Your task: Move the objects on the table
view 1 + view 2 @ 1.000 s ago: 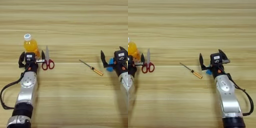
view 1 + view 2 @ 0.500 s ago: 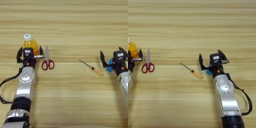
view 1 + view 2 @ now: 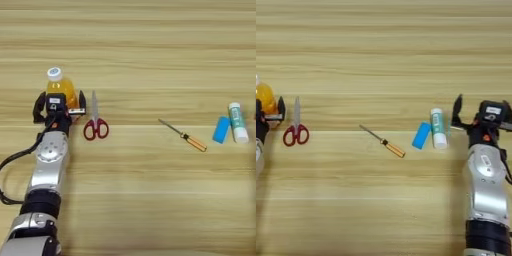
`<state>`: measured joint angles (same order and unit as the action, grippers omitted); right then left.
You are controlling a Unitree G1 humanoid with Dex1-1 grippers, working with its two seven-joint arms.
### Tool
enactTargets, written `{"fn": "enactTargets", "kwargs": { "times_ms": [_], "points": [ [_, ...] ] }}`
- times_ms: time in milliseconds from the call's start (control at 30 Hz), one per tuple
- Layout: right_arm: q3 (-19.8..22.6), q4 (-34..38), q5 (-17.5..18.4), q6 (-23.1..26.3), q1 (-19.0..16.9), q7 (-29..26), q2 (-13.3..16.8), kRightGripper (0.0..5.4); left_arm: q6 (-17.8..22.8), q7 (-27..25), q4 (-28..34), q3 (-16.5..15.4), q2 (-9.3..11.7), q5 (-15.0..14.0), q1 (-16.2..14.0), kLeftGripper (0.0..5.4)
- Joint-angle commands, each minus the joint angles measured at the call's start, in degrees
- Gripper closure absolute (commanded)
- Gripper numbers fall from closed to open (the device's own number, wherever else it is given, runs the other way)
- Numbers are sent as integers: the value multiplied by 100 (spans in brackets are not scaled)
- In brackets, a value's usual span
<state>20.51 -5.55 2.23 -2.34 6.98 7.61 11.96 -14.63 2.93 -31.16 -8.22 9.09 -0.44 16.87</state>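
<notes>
An orange-juice bottle (image 3: 61,86) with a white cap stands upright at the left of the table (image 3: 140,45). My left gripper (image 3: 59,104) is open just in front of it, one black finger on each side of its lower part. Red-handled scissors (image 3: 95,125) lie just to the right of that gripper. A thin screwdriver (image 3: 384,142) with an orange handle lies mid-table. To its right lie a small blue block (image 3: 420,135) and a white-and-green tube (image 3: 438,128), side by side. My right gripper (image 3: 482,109) is open, right of the tube and apart from it.
A black cable (image 3: 15,160) loops off the left arm near the picture's left edge. The right arm (image 3: 485,200) runs up from the bottom right.
My right gripper has moved to the right, away from the blue block and the tube, which now lie uncovered. My left gripper has crept forward to the bottle.
</notes>
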Motion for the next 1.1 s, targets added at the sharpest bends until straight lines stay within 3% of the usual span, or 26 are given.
{"fn": "enactTargets", "kwargs": {
  "times_ms": [33, 333, 767, 1100],
  "points": [
    [302, -160, -80, -84, 135, 343, 208, 5, -72, -51, -66, -13, 43, -11, 105, 0],
    [354, -443, -62, -139, 208, 383, 308, 5, -121, -54, -89, -20, 27, -12, 114, 0],
    [255, -653, -69, -150, 267, 339, 320, 0, -290, -242, 103, -23, 10, -87, 88, 143],
    [182, -718, -73, -159, 293, 327, 323, 0, -156, -518, 909, 124, -134, -232, 170, 204]
  ]
}}
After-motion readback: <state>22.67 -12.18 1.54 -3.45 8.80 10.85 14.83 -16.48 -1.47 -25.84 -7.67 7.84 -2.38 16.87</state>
